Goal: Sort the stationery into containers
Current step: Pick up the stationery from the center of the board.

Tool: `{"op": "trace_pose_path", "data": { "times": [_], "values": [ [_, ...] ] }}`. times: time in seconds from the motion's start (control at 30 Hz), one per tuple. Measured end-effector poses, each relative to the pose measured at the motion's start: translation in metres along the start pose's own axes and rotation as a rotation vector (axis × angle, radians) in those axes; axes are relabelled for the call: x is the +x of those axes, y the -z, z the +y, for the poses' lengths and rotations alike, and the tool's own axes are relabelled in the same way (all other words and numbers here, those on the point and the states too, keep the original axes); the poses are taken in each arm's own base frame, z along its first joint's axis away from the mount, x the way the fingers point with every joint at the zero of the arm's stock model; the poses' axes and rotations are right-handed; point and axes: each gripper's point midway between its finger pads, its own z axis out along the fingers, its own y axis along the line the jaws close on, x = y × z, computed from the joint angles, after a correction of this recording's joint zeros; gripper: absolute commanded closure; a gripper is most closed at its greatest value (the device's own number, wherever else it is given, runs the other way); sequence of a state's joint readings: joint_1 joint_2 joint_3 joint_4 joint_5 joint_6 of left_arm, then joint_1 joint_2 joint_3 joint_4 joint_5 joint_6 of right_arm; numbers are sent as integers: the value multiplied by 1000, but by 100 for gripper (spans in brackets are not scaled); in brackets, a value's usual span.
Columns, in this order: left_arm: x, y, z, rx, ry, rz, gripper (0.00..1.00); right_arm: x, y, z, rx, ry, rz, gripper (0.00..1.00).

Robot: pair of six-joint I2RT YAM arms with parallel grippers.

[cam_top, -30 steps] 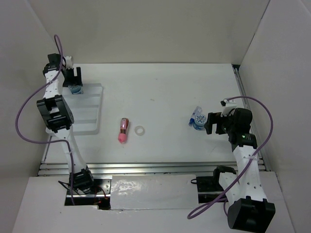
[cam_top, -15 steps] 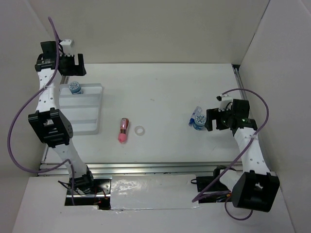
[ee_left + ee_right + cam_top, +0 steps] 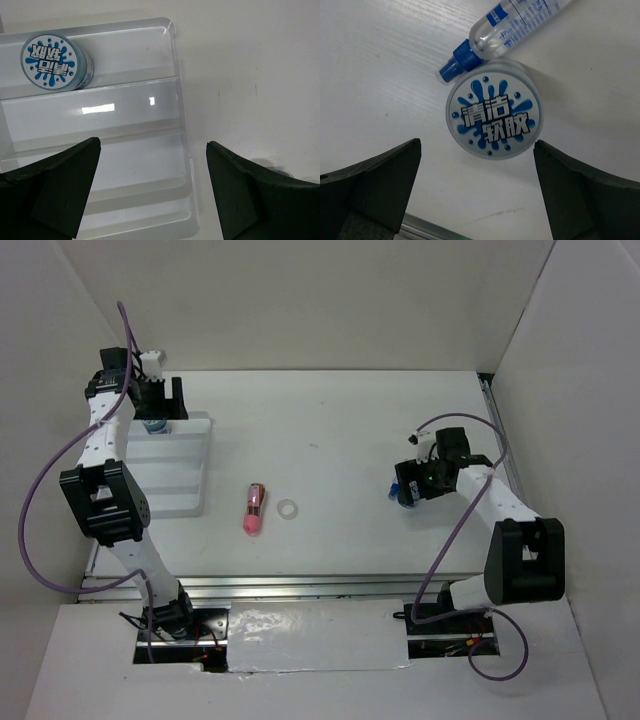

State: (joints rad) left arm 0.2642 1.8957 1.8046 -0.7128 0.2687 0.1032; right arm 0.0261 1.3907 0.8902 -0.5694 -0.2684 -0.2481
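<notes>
The white tray [image 3: 185, 475] lies at the far left, and one blue pot [image 3: 56, 62] with a white patterned top stands in its far-left compartment. My left gripper [image 3: 152, 150] hovers open over the tray's [image 3: 125, 165] right part, apart from that pot, with nothing between its fingers. A second blue pot [image 3: 494, 116] stands on the table at the right, touching a clear-blue tube [image 3: 512, 25]. My right gripper [image 3: 477, 147] hangs open above this pot [image 3: 403, 495], holding nothing. A pink cylinder [image 3: 253, 508] and a small white ring [image 3: 288, 509] lie mid-table.
White walls close in the table on the left, back and right. A metal rail [image 3: 320, 587] runs along the near edge in front of the arm bases. The right arm's cable [image 3: 470, 435] loops near the right wall.
The left gripper rose away from the pot in the tray, and is now high over the tray's far end. The right gripper swung left over the blue pot on the table.
</notes>
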Motion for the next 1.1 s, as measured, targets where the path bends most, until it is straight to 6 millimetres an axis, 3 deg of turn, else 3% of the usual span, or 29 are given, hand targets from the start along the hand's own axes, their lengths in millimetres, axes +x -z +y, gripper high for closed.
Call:
{"op": "trace_pose_path", "data": {
  "times": [0.27,0.37,0.4,0.57,0.67,0.77,0.87,0.97,1.03,1.1],
  "values": [
    [3,1,-1,1,-2,-1,1,-8,-20,-6,49,8,27,3],
    [6,0,-1,2,0,8,1,-8,-25,-9,63,5,42,16],
    [7,-1,-1,3,1,9,1,-7,-26,-10,66,4,47,26],
    [7,0,2,-1,6,8,1,-4,-27,-13,86,10,60,55],
    [8,1,5,-4,11,7,1,-1,-20,-12,88,24,70,64],
    [8,1,7,-3,16,7,1,0,4,-7,86,58,76,70],
    [9,2,7,10,19,4,1,-28,45,0,93,106,-2,70],
    [8,3,6,26,22,-2,1,-84,81,17,82,167,-138,70],
    [7,3,4,38,24,-4,1,-119,90,42,43,214,-211,70],
    [7,3,1,54,25,-6,1,-142,80,73,-23,257,-226,70]
  ]
}}
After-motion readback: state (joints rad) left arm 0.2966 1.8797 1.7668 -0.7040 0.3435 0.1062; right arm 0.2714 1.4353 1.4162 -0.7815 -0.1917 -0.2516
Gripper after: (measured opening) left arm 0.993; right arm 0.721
